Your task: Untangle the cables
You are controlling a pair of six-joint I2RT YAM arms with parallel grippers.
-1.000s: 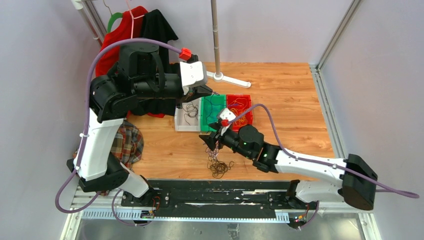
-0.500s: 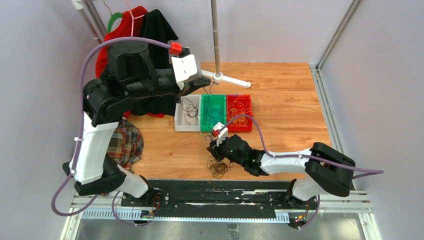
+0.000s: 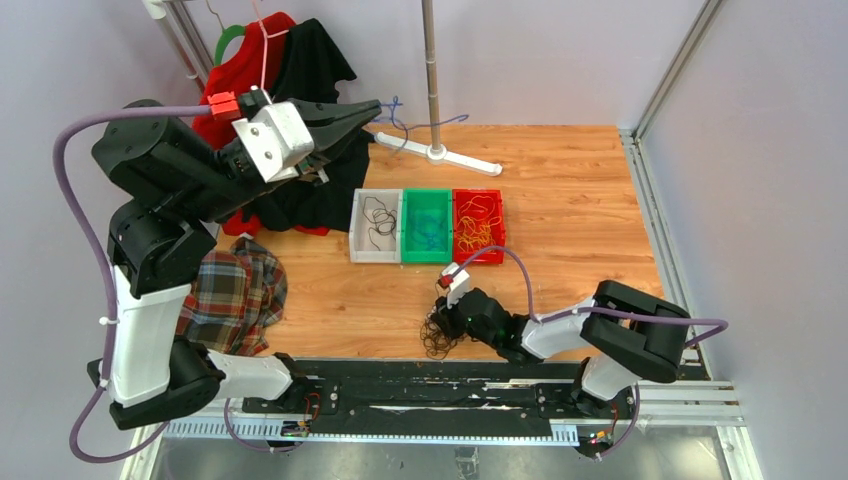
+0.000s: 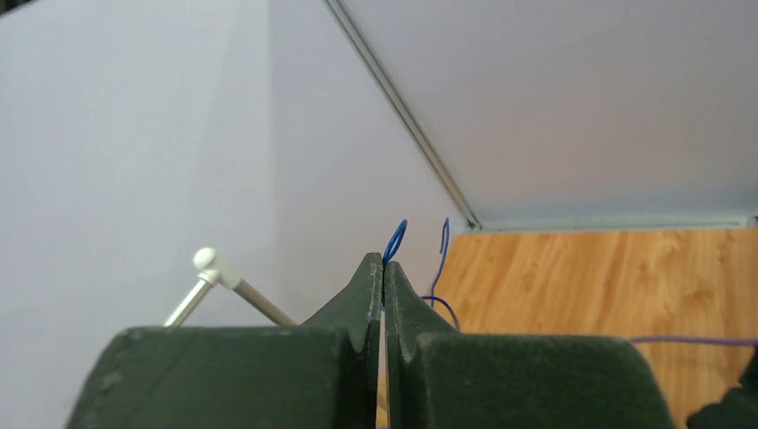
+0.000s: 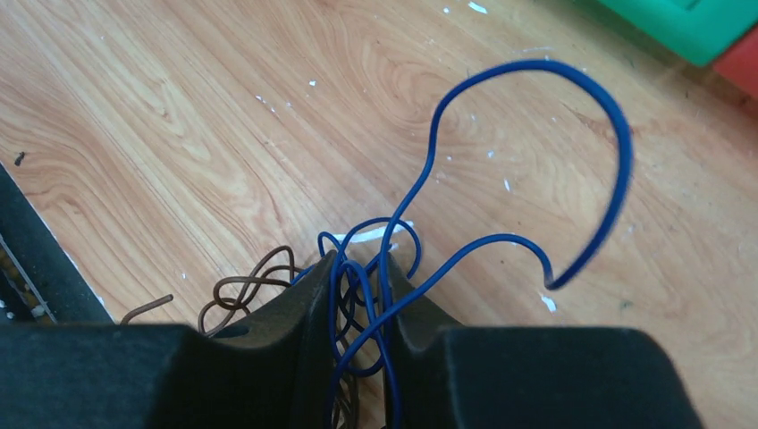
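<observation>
**Top view, far side.** Your left arm stands high over the far left of the table. Your left gripper points toward the pole. Its fingertips are pressed together on a blue cable, which is held in the air well above the wood. One thin end of it trails to the right past the pole.

**Left wrist view.** The two fingers meet with no gap. The cable rises from between their tips as two short curls.

**Top view, near side.** Your right arm lies low. Your right gripper is at the tangle, a dark heap of cables on the table near its front edge.

**Right wrist view.** The jaws are drawn in on a bunch of blue loops that fills the gap between them. One large loop arches up and to the right over the wood. A brown cable lies on the table just left of the fingers.

**Mid-table.** Three bins stand touching in a row, well apart from the tangle.
- The white bin holds black cables.
- The green bin holds a blue strand.
- The red bin holds orange cables.

**Near left.** A plaid cloth lies on the near-left part of the table, beside your left arm.
</observation>
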